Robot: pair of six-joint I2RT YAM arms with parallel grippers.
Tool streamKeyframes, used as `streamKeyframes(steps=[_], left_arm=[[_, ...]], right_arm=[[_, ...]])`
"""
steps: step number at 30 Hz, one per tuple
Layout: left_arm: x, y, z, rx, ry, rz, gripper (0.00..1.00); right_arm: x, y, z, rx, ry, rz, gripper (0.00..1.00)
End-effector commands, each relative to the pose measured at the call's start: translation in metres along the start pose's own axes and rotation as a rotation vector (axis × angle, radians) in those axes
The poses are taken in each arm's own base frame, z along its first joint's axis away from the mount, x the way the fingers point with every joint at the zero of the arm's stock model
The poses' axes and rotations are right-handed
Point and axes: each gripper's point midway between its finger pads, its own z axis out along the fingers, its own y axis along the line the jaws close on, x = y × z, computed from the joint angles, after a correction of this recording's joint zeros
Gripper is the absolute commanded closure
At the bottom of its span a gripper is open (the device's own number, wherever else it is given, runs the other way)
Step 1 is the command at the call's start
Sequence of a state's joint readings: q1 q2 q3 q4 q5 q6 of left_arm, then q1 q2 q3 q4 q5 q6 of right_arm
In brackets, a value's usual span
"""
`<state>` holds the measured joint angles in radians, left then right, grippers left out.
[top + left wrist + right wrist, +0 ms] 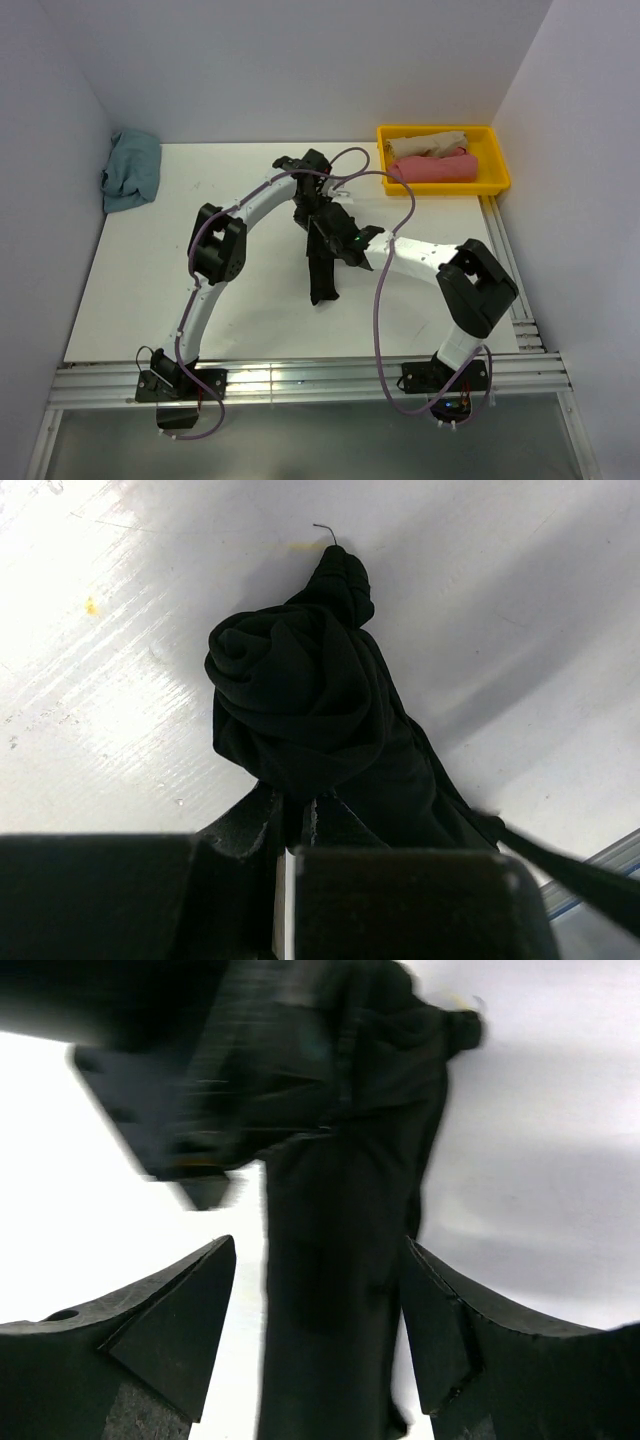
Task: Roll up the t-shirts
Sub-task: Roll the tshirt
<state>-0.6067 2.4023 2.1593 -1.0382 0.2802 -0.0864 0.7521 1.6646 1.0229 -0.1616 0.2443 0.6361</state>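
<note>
A black t-shirt (323,280) lies as a long narrow strip in the middle of the white table (150,280). Its far end is wound into a loose roll (290,700). My left gripper (295,798) is shut on the cloth just under that roll, and the top view shows it at the strip's far end (305,195). My right gripper (318,1250) is open, one finger on each side of the black strip (330,1300) without pinching it. A dusty-blue t-shirt (130,170) lies crumpled at the far left corner.
A yellow bin (498,170) at the far right holds a rolled beige shirt (428,143) and a rolled pink shirt (435,168). White walls enclose the table on three sides. Purple cables loop over both arms.
</note>
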Motion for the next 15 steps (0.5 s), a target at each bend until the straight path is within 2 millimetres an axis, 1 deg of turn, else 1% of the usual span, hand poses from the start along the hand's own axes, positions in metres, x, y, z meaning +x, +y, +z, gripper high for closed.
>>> streamKeyframes(steps=[1, 3, 5, 6, 10, 12, 13, 15], left_arm=[[0.010, -0.003, 0.007, -0.021, 0.052, 0.037, 1.00], [0.011, -0.006, 0.009, -0.016, 0.055, 0.041, 1.00], [0.010, -0.008, 0.010, -0.020, 0.055, 0.044, 1.00], [0.010, -0.009, 0.010, -0.019, 0.055, 0.046, 1.00], [0.012, -0.011, 0.011, -0.016, 0.060, 0.051, 1.00], [0.014, -0.013, 0.012, -0.014, 0.066, 0.052, 1.00], [0.014, -0.013, 0.012, -0.015, 0.068, 0.053, 1.00], [0.016, -0.013, 0.013, -0.013, 0.073, 0.055, 1.00]], right_arm=[[-0.013, 0.015, -0.001, 0.027, -0.051, -0.055, 0.27], [-0.013, 0.016, 0.000, 0.060, -0.061, -0.065, 0.27], [-0.007, 0.014, 0.006, 0.093, -0.044, -0.078, 0.27], [-0.007, 0.013, 0.008, 0.111, -0.051, -0.081, 0.27], [0.002, -0.001, 0.020, 0.197, -0.038, -0.098, 0.27], [0.010, -0.006, 0.026, 0.224, -0.017, -0.113, 0.27], [0.008, -0.009, 0.028, 0.246, -0.026, -0.114, 0.27], [0.014, -0.015, 0.031, 0.282, -0.015, -0.127, 0.26]])
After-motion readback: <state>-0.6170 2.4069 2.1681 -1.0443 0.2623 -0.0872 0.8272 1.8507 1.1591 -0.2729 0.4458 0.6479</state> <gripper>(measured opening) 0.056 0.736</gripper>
